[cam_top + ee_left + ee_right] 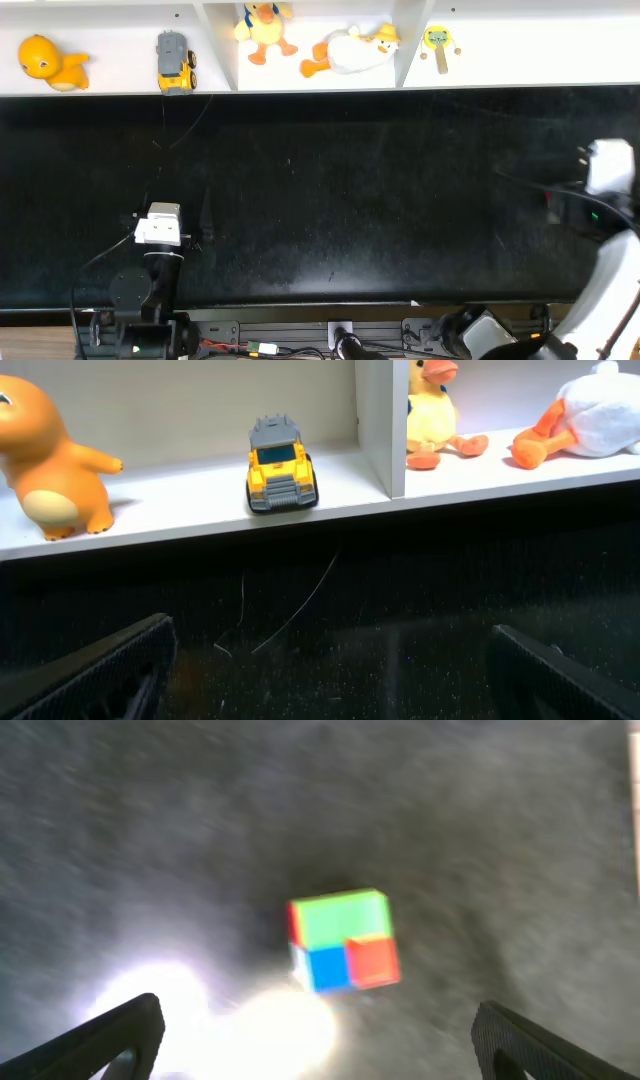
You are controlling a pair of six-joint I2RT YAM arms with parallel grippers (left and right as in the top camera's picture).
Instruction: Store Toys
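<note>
A small cube (344, 940) with green, blue, red and yellow faces lies on the black mat, straight below my right gripper (315, 1025), which hangs open above it with one finger on either side. The right arm (608, 168) stands at the mat's right edge. My left gripper (330, 650) is open and holds nothing, well above the mat, facing the white shelf (200, 495). On the shelf stand an orange figure (50, 465), a yellow truck (281, 468), a yellow duck plush (432, 415) and a white duck plush (590, 420).
The shelf (320, 80) runs along the mat's far edge, split by upright dividers (222, 45). A green rattle toy (438, 42) lies in its right compartment. The left arm (160, 228) stands near the front left. A cable (165, 140) trails across the mat.
</note>
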